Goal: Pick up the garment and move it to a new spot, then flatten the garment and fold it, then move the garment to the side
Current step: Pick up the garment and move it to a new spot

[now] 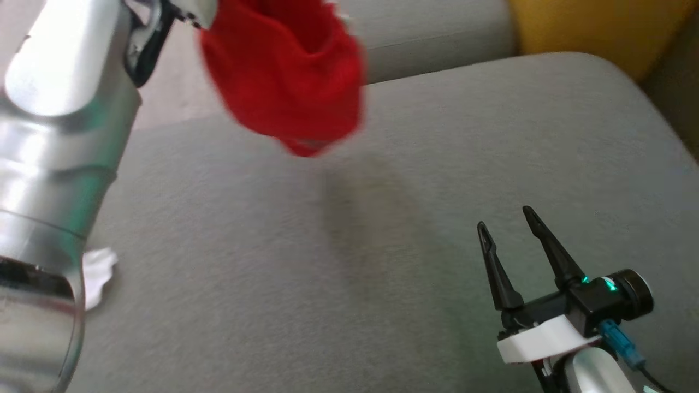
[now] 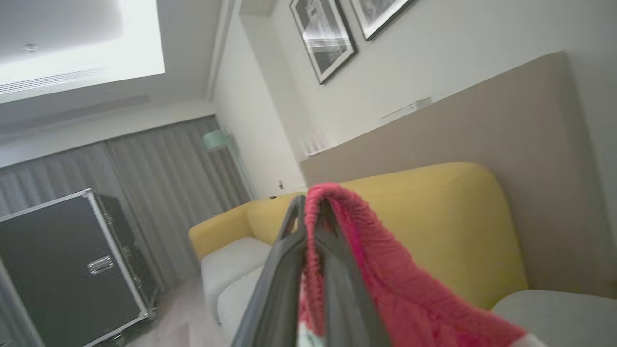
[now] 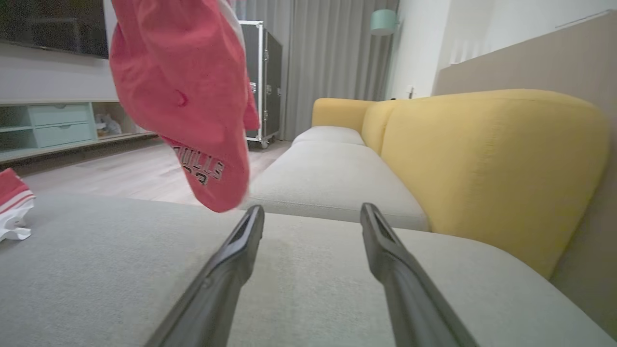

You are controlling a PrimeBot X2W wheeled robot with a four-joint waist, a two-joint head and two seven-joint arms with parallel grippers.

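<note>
Left jaws pinch red garment (image 1: 284, 82) above grey sofa (image 1: 273, 284); right jaws gape, empty.

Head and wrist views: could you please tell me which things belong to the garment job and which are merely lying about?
Job: red garment, held aloft by the shut left gripper; open right gripper; grey sofa seat.
Lying about: red-and-white cloth; black flight case; teal lamp.
</note>
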